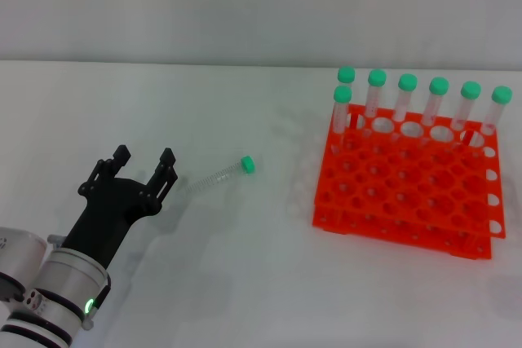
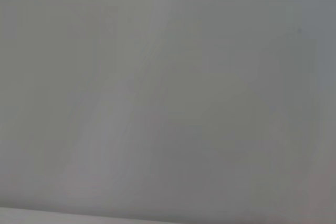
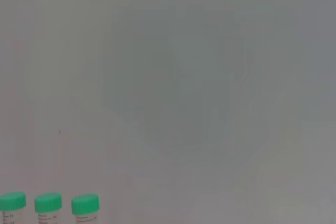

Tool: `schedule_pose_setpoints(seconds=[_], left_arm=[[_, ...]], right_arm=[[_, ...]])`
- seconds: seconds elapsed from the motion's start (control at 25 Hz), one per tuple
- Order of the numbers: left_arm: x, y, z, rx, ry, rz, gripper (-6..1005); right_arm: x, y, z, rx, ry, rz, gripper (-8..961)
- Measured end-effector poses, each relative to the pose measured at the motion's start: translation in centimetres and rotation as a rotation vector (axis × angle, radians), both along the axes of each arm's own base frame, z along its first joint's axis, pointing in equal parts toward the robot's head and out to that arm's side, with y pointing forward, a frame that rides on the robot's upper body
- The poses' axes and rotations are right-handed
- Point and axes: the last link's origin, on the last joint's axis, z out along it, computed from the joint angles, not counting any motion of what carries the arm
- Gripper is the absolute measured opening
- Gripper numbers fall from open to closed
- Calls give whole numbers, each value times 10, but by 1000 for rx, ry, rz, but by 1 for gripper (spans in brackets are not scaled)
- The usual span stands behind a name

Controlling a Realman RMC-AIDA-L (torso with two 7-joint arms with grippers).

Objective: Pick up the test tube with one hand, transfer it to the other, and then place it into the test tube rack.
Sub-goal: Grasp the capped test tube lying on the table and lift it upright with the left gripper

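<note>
Left arm: nearest the head camera, a silver-white cylindrical wrist with a green light, carrying the black left hand (image 1: 146, 164) low over the desk, fingers apart and holding nothing.
Desk (image 1: 245, 283): broad, plain white and matte, running back to a pale grey wall.
Test tube rack (image 1: 408, 189): bright orange plastic, two tiers, a grid of round holes, standing on the desk to the right, well apart from the left hand.
Racked tubes (image 1: 405, 97): seven clear tubes with mint-green caps, upright along the rack's far edge.
Test tube (image 1: 220, 175): slim, clear, mint-green screw cap, lying on its side on the desk between the left hand and the rack, cap toward the rack, just beyond the fingertips and untouched.
Left wrist view: only blank grey-white surface.
Right wrist view: grey wall and three green caps (image 3: 48, 202) at one edge; the right hand appears in no view.
</note>
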Motion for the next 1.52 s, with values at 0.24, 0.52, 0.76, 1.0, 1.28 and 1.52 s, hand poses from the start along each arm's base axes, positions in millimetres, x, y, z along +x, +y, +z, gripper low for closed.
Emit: schedule_pose_setpoints(seconds=[0.24,0.52,0.76,1.0,1.28,1.52], left_arm=[[-1,-2,0,1,-6,5,744],[-1,-1,2,9,-55,19,745],[5,24,14,-25,-131,-13,742],[1,59,42,-155,-150,-66,740],[2,97,87,-386,-72,-75,738],[15,101,130,-498,44,-144,737]], right_arm=[[0,0,0,0,0,-1,838],[0,1,0,-1,0,-1,837],[-1,2,0,-1,0,3,837],[-3,4,-2,-5,5,3,836],[-5,4,-5,-8,17,5,836],[-7,7,-5,-6,19,10,835]])
